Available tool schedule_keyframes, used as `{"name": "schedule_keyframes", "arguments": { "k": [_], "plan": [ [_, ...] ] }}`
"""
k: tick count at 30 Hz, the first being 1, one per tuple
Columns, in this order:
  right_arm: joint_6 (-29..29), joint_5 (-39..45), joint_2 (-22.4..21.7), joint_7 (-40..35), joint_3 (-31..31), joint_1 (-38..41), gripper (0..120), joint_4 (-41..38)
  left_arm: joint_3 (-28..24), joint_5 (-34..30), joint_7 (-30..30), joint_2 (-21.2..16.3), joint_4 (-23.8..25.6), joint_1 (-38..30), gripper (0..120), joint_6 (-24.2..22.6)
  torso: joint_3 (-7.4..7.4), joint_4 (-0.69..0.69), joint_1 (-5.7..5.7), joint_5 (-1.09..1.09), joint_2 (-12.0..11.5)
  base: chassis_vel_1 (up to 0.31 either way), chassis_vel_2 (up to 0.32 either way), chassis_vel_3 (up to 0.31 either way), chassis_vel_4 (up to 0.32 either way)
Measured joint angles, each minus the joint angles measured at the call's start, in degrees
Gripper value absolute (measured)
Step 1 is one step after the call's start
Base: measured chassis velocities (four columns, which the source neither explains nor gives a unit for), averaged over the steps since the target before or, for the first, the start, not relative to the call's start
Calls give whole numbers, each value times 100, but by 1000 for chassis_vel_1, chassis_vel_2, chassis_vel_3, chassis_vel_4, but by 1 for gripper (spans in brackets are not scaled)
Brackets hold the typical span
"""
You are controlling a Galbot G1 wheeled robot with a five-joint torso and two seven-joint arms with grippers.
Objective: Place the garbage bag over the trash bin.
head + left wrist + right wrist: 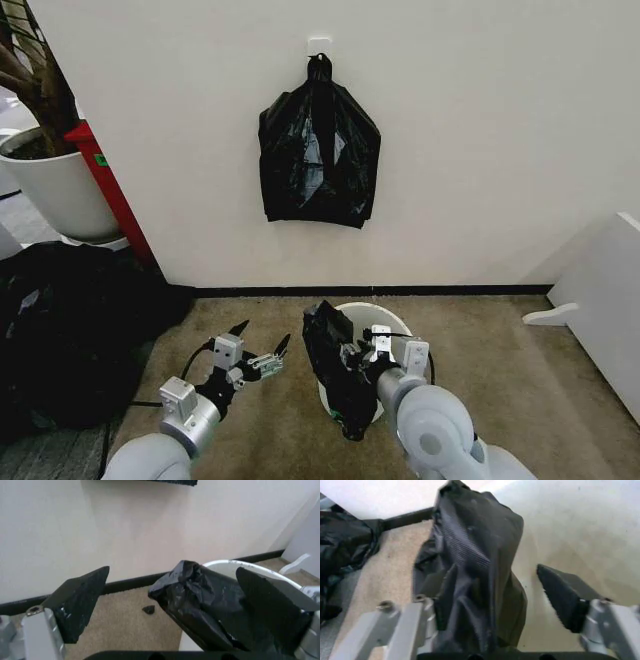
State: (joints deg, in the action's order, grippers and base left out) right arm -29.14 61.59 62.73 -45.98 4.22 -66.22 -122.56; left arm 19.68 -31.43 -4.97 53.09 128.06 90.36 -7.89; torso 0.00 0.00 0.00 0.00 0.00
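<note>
Two claws at my trash bin (385, 318): right claw (352, 356) spread beside the garbage bag (333, 370), left claw (262, 342) wide; hanging bag bundle (318, 155) on the wall.

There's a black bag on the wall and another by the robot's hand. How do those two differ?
The bag bundle hangs flat against the wall from a hook, high up; the garbage bag is down low at the trash bin, draped over its rim beside the right gripper. The bundle looks wider and fuller; the garbage bag is bunched into a narrow strip. Both are black, glossy and wrinkled.
</note>
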Motion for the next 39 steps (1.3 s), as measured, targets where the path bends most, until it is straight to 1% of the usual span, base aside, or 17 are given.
{"name": "schedule_keyframes", "arguments": {
  "k": [2, 4, 6, 7, 9, 14, 16, 18, 23, 26, 29, 31, 32, 34, 36, 38, 39],
  "plan": [
    [8, 5, 9, -4, 0, 12, 59, 41, -5, -4, -9, -4, -23, -31, 100, 4, 0, 0, 0, 0, 0, 0, 0, 0, 0],
    [37, 21, 8, -5, -5, 32, 48, 95, -13, -12, -27, -11, -109, -131, 100, 20, 0, 0, 0, 0, 0, 0, 0, 0, 0],
    [68, 23, -8, 11, -8, 35, 41, 117, -24, -37, -34, -21, -132, -183, 100, 21, 0, 0, 0, 0, 0, 0, 0, 0, 0],
    [79, 26, -14, 23, -11, 37, 34, 133, -39, -61, -36, -30, -140, -218, 100, 18, 0, 0, 0, 0, 0, 0, 0, 0, 0],
    [84, 29, -14, 27, -12, 38, 32, 138, -46, -70, -36, -35, -146, -239, 100, 15, 0, 0, 0, 0, 0, 0, 0, 0, 0],
    [147, 21, -37, 44, 3, 45, 11, 179, -97, -90, -47, -49, -257, -450, 100, 19, 0, 0, 0, 0, 0, 0, 0, 0, 0],
    [159, 22, -42, 31, 1, 58, 8, 179, -103, -100, -47, -57, -267, -478, 100, 17, 0, 0, 0, 0, 0, 0, 0, 0, 0],
    [176, 30, -69, -6, -32, 106, 0, 179, -121, -151, -51, -113, -286, -545, 100, -54, 0, 0, 0, 0, 0, 0, 0, 0, 0],
    [179, 48, -124, -16, -83, 166, 0, 179, -184, -252, -62, -236, -298, -622, 100, -238, 0, 0, 0, 0, 0, 0, 0, 0, 0],
    [178, 80, -142, -22, -101, 211, 0, 179, -347, -494, -111, -436, -315, -775, 100, -530, 0, 0, 0, 0, 0, 0, 0, 0, 0],
    [176, 85, -101, -23, -65, 219, 0, 218, -889, -713, -188, -548, -449, -1118, 100, -826, 0, 0, 0, 0, 0, 0, 0, 0, 0],
    [176, 85, -94, -23, -63, 220, 0, 227, -952, -723, -189, -546, -471, -1165, 100, -847, 0, 0, 0, 0, 0, 0, 0, 0, 0],
    [180, 83, -66, -28, -58, 227, 0, 267, -1186, -796, -223, -502, -555, -1352, 100, -947, 0, 0, 0, 1, 0, 0, 0, 0, 0],
    [191, 84, -53, -40, -57, 229, 0, 303, -1533, -979, -498, -396, -638, -1631, 100, -1127, 0, 0, 0, 0, 0, 0, 0, 0, 0],
    [197, 84, -53, -47, -57, 229, 0, 312, -1635, -1020, -617, -365, -660, -1713, 100, -1167, 0, 0, 0, 0, 0, 0, 0, 0, 0],
    [207, 98, -57, -65, -63, 229, 0, 333, -1913, -1076, -983, -287, -724, -1943, 100, -1265, 0, -1, 0, 0, 0, 0, 0, 0, 0],
    [209, 124, -63, -74, -79, 227, 0, 352, -2154, -1122, -1396, -187, -783, -2177, 100, -1444, 0, -1, 0, 0, 0, 0, 0, 0, 0]
  ]
}}
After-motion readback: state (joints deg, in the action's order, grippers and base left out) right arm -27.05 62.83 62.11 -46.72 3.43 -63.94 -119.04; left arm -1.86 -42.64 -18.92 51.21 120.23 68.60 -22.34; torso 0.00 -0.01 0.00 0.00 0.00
